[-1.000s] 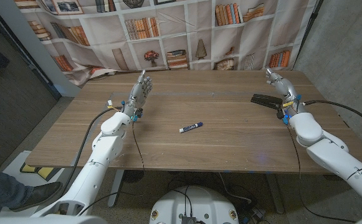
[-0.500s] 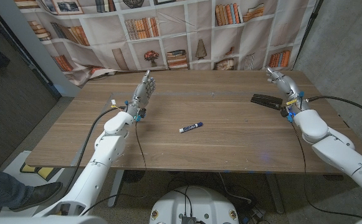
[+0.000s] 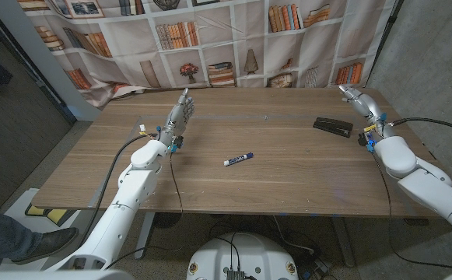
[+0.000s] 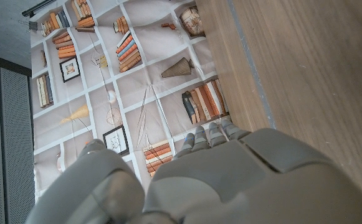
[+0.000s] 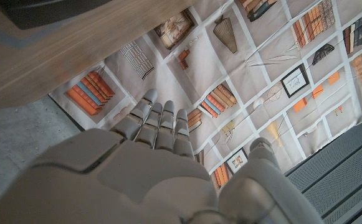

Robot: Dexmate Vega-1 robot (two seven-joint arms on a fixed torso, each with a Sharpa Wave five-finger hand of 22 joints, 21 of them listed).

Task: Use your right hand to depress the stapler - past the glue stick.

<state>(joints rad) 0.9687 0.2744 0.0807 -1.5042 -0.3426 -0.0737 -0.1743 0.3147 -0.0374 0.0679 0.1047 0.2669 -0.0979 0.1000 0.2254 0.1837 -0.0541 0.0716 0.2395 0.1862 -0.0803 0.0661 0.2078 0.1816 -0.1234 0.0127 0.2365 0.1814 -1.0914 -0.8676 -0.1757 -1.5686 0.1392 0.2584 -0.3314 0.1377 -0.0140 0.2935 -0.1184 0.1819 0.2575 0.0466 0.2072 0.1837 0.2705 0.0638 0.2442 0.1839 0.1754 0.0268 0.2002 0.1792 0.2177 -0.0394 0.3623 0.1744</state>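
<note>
Stapler [image 3: 333,124] stiff, sprung; press top arm near front. Right hand [image 3: 361,103] beside it, fingers apart, empty. Left hand [image 3: 177,117] fingers apart.

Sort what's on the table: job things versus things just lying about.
Job: stapler; right hand, beside the stapler, not touching it; glue stick, the landmark the stapler lies past.
Lying about: nothing else on the table; the left hand holds nothing.

Table [image 3: 288,179] matt wood grain; stapler [image 3: 333,124] black, matt; backdrop [image 3: 233,47] printed cloth; right hand [image 3: 361,101] smooth grey plastic.
</note>
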